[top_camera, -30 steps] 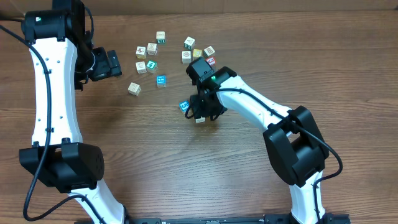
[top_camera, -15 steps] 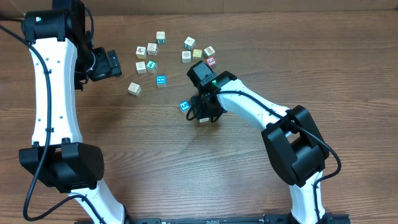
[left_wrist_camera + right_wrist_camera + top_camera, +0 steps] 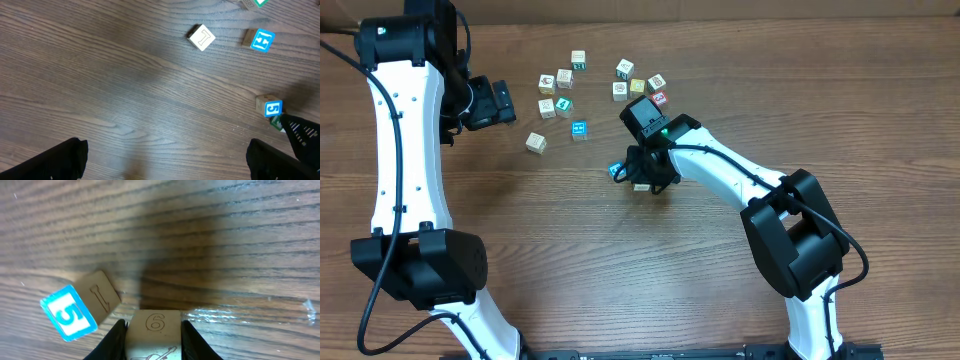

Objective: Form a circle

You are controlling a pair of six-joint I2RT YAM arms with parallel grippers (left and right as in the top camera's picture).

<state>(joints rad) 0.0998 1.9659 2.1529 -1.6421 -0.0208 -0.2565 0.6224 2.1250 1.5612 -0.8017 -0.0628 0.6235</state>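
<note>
Overhead, change: the right claw is seen narrower than a second ago. The cream cube, which then lay clear just below it, is now tucked between the fingers.
Overhead, meaning: a grip is judged taken on one ring piece. The circle is not yet formed, and its likely pieces are scattered. The blue 5 cube is just left of the claw, the blue H cube farther up-left, and the pink cube above.
Overhead, room: bare table is left below and right of the claw. The far edge lies well beyond the upper cluster, and the left claw is parked well apart.
Left wrist: the left claw is held wide and empty. The blue 5 cube lies ahead to its right, close to the right claw.
Right wrist: the cream cube, marked 6, is pinched by both fingers. The blue 5 cube sits tilted just left, seemingly apart from it, and open wood is left ahead.
</note>
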